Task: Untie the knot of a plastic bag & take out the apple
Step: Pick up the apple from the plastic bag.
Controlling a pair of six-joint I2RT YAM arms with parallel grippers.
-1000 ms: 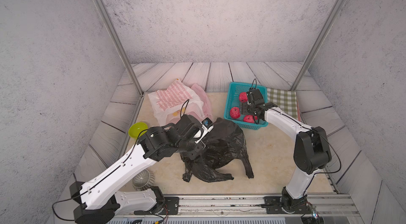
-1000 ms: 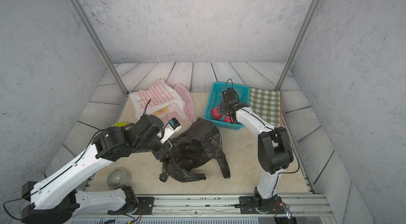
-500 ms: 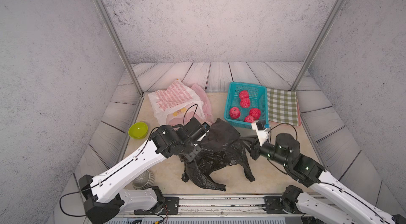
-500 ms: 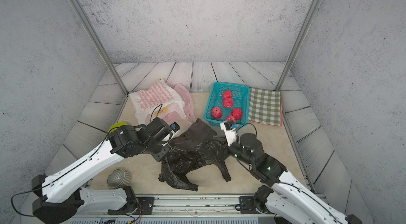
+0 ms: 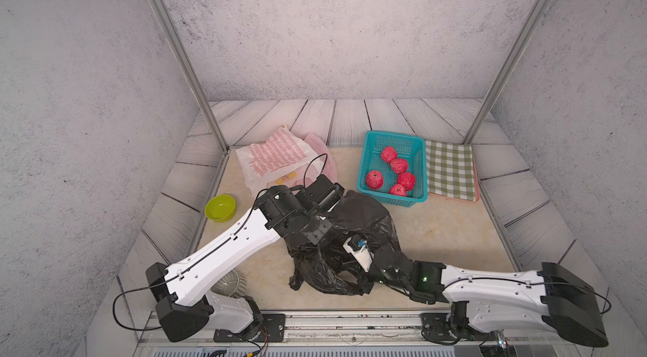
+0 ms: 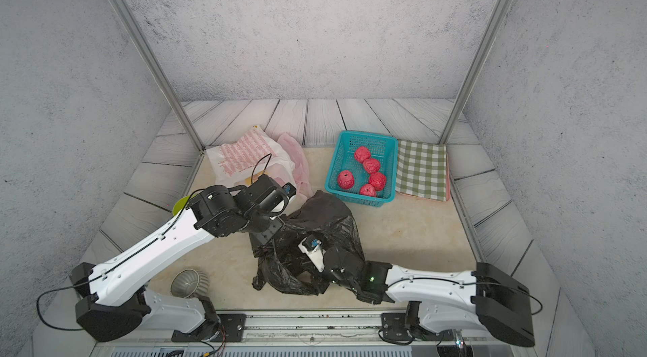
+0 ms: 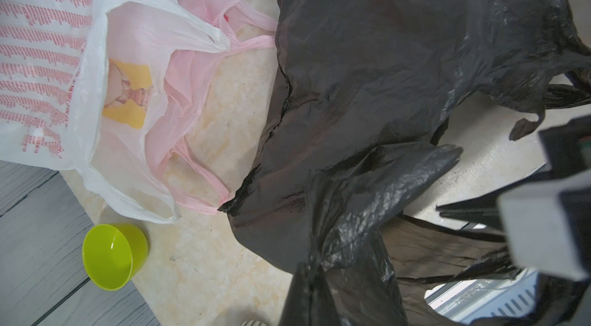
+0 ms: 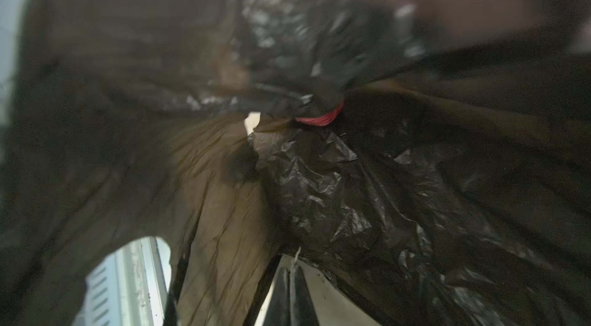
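The crumpled black plastic bag [image 5: 360,215] lies centrally on the beige table [image 5: 437,232]. The left end effector [image 5: 315,232] pinches its left folds; the right end effector [image 5: 346,250], closed, is buried in its near side, hold unclear. Best draw them apart slowly, sparing the thin film.

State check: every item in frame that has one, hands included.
black plastic bag: crumpled, one side pinched up
left hand: shut on black plastic bag
right hand: shut, buried in bag folds
teal plastic basket: upright, holds five red apples
lime-green round bowl: upright, empty
white printed plastic bag: flat, mouth open
green checked cloth: folded flat
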